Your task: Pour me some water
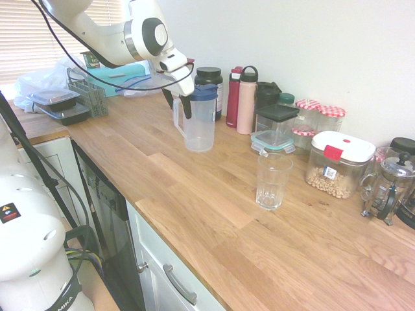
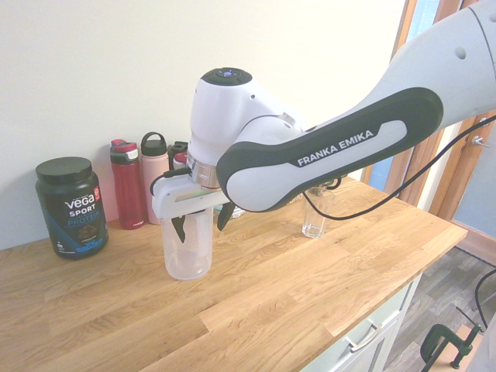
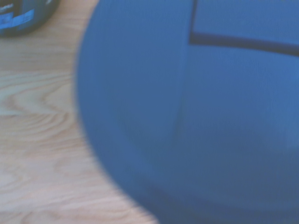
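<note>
The first exterior view is showing the whole length of the wooden bench (image 1: 214, 194), and on it the clear plastic pitcher (image 1: 198, 120) is standing upright near the back wall, with the ribbed drinking glass (image 1: 273, 181) standing well apart from it toward the front edge. That view is also taking in things the other views are missing: a clear food container with a red clip (image 1: 339, 164), a French press (image 1: 388, 184) cut off at the frame's edge, and a dish rack (image 1: 87, 96) at the far end. The second exterior view is looking from the opposite side, so the pitcher (image 2: 187, 244) is sitting in front of a dark Vega protein tub (image 2: 72, 207), a red bottle (image 2: 128, 184) and a pink bottle (image 2: 154, 175), while the glass (image 2: 315, 213) is showing only partly behind the arm. In this view the gripper (image 2: 201, 225) is hanging over the pitcher's top with its fingers spread wide, one to each side of the handle, grasping nothing; whether they are touching the plastic is hard to tell. From the first exterior view the gripper (image 1: 179, 103) is plainly showing in front of the pitcher's handle side. The wrist view is filling almost entirely with the pitcher's blue lid (image 3: 196, 116), blurred, with a dark seam crossing it and bench grain beside it. The pitcher's body is looking transparent, and any water level inside is not making itself clear.
</note>
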Tool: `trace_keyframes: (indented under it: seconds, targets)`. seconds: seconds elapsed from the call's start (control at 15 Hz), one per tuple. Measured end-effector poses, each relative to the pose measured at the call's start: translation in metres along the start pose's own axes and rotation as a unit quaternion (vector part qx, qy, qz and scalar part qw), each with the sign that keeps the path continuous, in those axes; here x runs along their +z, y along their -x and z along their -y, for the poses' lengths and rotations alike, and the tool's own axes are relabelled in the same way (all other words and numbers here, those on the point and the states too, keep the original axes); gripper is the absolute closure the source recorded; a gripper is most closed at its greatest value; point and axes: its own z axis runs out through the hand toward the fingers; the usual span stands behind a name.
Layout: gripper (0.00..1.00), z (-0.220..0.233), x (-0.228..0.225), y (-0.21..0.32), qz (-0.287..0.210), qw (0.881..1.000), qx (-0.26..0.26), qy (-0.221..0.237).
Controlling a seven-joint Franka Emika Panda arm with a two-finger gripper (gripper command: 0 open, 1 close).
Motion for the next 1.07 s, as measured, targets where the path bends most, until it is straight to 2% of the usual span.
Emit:
trace_keyframes:
  seconds: [1.07]
  targets:
    - [1.0,0.0043,0.0064,0.0053,-0.004,1.0,-0.015,-0.018]
